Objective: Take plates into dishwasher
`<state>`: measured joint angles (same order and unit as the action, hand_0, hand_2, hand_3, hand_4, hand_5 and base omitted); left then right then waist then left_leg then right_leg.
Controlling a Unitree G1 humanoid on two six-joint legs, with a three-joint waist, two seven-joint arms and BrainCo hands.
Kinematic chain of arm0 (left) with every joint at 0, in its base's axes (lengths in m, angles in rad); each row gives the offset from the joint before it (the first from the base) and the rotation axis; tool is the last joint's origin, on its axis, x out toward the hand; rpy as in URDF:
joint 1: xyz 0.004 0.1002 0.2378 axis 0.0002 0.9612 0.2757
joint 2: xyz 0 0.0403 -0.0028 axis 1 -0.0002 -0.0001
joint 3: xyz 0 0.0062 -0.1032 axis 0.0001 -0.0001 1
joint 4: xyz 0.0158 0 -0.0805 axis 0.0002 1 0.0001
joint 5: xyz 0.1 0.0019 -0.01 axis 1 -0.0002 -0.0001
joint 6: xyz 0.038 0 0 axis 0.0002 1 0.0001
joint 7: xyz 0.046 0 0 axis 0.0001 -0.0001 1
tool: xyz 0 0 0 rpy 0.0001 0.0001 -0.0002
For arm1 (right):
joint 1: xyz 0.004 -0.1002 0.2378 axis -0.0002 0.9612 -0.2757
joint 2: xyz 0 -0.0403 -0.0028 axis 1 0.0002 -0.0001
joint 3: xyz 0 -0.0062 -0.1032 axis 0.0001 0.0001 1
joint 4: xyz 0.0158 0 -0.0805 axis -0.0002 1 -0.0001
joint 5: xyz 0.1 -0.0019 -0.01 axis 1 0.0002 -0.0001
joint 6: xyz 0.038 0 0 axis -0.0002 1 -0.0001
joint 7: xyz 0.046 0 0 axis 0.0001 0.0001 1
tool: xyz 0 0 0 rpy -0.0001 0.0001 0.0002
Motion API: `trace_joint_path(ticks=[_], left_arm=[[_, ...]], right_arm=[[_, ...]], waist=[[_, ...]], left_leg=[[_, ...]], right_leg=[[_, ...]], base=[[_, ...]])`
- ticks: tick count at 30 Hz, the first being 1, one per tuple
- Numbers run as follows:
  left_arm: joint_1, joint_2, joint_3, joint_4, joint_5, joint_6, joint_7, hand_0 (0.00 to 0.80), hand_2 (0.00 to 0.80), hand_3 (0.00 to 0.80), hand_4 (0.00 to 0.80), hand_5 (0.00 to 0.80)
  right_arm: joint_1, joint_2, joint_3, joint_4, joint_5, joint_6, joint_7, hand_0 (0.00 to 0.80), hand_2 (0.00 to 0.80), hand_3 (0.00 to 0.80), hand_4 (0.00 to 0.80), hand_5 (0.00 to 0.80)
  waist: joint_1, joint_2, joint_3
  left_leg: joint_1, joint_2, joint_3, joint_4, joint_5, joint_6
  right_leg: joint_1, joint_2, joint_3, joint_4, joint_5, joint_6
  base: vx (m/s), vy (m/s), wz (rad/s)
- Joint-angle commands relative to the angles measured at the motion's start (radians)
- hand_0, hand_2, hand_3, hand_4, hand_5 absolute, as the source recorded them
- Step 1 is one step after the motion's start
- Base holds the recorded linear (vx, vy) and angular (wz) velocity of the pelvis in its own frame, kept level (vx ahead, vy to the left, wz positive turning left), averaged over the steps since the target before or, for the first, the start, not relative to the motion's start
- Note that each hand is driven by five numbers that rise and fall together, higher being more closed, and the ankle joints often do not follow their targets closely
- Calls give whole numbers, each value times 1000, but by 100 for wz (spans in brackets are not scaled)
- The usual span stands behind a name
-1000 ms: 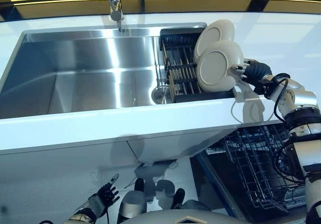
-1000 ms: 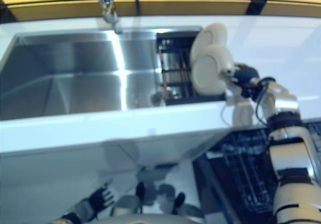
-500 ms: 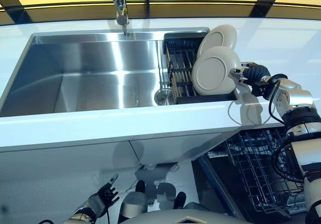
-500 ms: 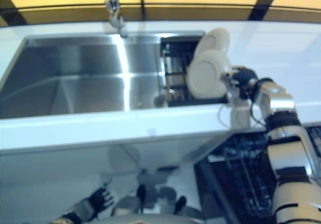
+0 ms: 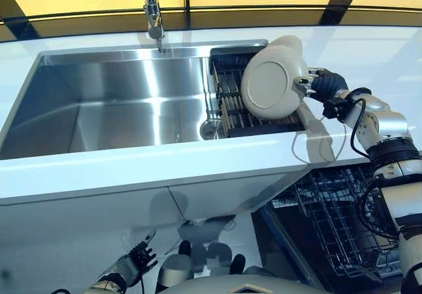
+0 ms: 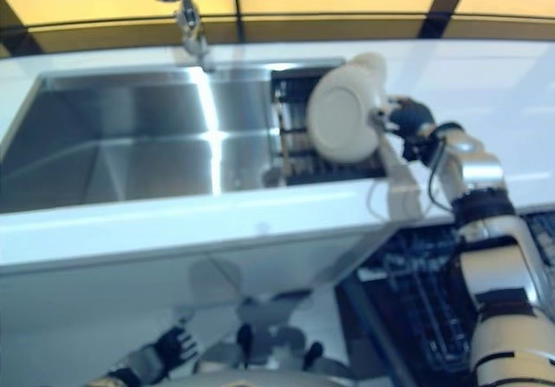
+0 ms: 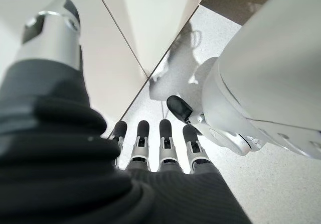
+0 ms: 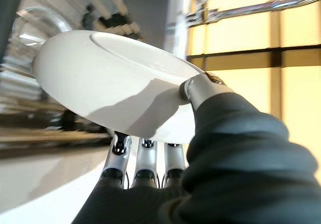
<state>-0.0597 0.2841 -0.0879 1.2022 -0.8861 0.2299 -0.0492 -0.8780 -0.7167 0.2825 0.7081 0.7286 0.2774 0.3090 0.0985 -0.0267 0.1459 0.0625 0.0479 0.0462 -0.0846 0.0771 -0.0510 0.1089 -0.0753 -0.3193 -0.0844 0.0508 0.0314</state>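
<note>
Steel sink (image 5: 119,103), slatted black rack (image 5: 231,96); right hand (image 5: 323,85) pinching round glossy cream plate (image 5: 267,88); left hand (image 5: 135,261) relaxed, empty.

Warm yellow light glowed behind the counter; glare streaked the sink (image 5: 119,103). The right eye view was soft and blurred.

front plate (image 5: 267,86): cream, round, raised rim, tilted on edge, underside toward the sink, over the black rack (image 5: 232,96), pinched at its right edge by right hand (image 5: 324,85) | second plate (image 5: 291,43): same cream, mostly hidden behind the first, only top edge visible
</note>
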Motion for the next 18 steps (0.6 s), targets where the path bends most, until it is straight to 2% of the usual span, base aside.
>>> trace_joint_path(ticks=[1,10,14,18], left_arm=[[-35,9,-52,59,2,1,-30,0,0,0,0,0],[-15,14,-33,86,-1,-5,-70,0,0,0,0,0],[3,18,-13,87,-11,-16,-82,0,0,0,0,0],[18,27,0,82,-33,-21,-96,0,0,0,0,0]], right_arm=[[-52,-16,-7,-42,87,-77,-17,800,800,800,800,800],[-82,-96,-7,-79,75,-76,-34,800,800,800,800,800],[-105,-195,29,-81,-14,-68,-17,800,800,800,800,800],[-102,-276,48,-84,-39,-68,5,800,800,800,800,800]], waist=[[4,-29,-54],[-18,-50,-83],[-37,-66,-95],[-55,-76,-101]], left_leg=[[9,51,45,-3,-30,-48],[30,53,75,-3,-45,-45],[40,51,91,-3,-52,-40],[48,51,106,-3,-57,-34]], right_leg=[[15,-77,35,-3,9,88],[18,-76,58,-3,9,95],[14,-74,83,-3,16,99],[12,-72,102,-3,22,102]], base=[[15,67,-9],[3,73,-9],[6,87,-7],[7,53,-20]])
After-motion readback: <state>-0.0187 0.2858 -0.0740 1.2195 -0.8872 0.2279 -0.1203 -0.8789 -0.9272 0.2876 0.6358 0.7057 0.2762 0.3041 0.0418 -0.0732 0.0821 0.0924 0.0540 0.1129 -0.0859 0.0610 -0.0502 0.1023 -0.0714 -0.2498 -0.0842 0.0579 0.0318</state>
